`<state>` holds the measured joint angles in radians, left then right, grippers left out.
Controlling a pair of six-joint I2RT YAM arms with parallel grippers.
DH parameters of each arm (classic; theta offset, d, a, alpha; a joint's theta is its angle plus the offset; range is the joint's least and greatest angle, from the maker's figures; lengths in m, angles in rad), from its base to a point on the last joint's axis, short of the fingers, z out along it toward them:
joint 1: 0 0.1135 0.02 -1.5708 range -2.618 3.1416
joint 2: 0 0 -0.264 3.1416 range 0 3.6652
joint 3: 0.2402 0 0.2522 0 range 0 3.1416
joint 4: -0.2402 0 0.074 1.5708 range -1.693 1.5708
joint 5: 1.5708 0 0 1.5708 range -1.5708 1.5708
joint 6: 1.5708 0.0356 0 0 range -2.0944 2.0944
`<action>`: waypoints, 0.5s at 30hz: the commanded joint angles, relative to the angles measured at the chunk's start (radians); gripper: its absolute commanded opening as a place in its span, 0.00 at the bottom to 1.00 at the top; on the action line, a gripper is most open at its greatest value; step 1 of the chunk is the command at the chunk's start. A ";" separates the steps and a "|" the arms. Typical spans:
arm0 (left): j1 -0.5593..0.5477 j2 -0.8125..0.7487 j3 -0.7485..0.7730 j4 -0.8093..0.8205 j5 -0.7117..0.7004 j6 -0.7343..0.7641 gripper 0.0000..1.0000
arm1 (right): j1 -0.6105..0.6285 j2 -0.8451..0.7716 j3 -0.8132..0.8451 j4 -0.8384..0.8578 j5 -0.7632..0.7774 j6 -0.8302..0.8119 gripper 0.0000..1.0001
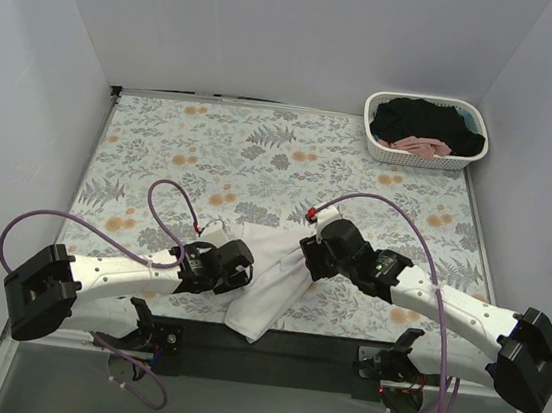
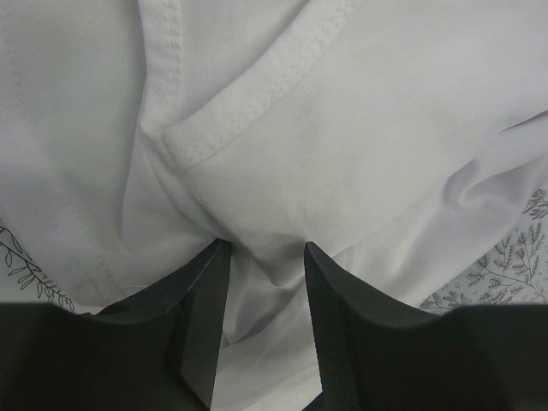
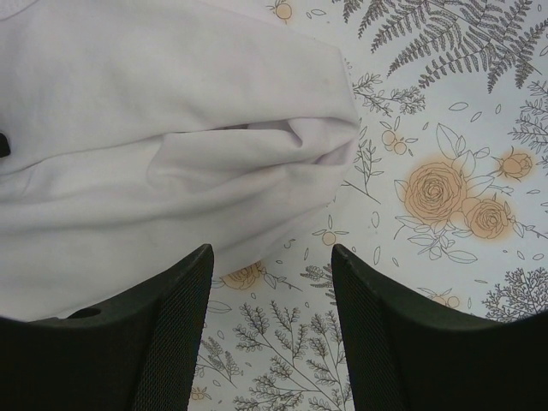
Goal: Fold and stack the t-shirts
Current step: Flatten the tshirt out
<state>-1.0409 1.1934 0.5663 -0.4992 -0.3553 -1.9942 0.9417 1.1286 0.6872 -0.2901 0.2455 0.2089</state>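
Left jaws stand part open over a bunched fold of the white t-shirt [image 2: 342,154], rumpled and only part-folded; right jaws stand open, empty, just beside its edge. Far beyond them, black and pink shirts [image 1: 423,119] wait in the basket [image 1: 408,157]: nothing stacked.

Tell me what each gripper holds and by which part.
The left gripper holds nothing, jaws part open over a bunched fold of the white t-shirt near a stitched hem. The right gripper holds nothing, jaws open beside it.
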 commanded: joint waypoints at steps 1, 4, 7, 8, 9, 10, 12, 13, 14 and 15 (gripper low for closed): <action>-0.013 -0.015 0.038 0.002 -0.042 -0.477 0.39 | -0.006 -0.030 -0.006 0.003 0.017 -0.008 0.64; -0.013 -0.012 0.043 -0.022 -0.056 -0.480 0.39 | -0.004 -0.029 -0.006 0.000 0.020 -0.008 0.64; -0.015 -0.011 0.035 -0.019 -0.042 -0.499 0.39 | -0.004 -0.029 -0.006 0.000 0.020 -0.006 0.64; -0.016 -0.008 0.037 -0.016 -0.040 -0.497 0.39 | -0.004 -0.030 -0.006 -0.003 0.020 -0.008 0.64; -0.016 -0.005 0.038 -0.012 -0.042 -0.494 0.39 | -0.006 -0.033 -0.006 -0.001 0.018 -0.005 0.64; -0.016 -0.002 0.040 -0.012 -0.048 -0.492 0.39 | -0.004 -0.035 -0.008 -0.001 0.020 -0.005 0.64; -0.016 0.002 0.047 -0.007 -0.053 -0.482 0.38 | -0.006 -0.033 -0.008 -0.001 0.021 -0.005 0.64; -0.018 0.002 0.049 -0.006 -0.059 -0.479 0.38 | -0.004 -0.032 -0.008 -0.001 0.018 -0.006 0.64; -0.018 0.002 0.053 -0.004 -0.062 -0.474 0.38 | -0.004 -0.032 -0.008 -0.003 0.015 -0.005 0.64; -0.018 0.000 0.060 -0.001 -0.066 -0.465 0.38 | -0.006 -0.033 -0.008 -0.001 0.015 -0.006 0.64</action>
<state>-1.0515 1.1992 0.5838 -0.5083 -0.3668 -1.9942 0.9417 1.1183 0.6842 -0.2928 0.2485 0.2066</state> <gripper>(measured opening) 0.378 0.642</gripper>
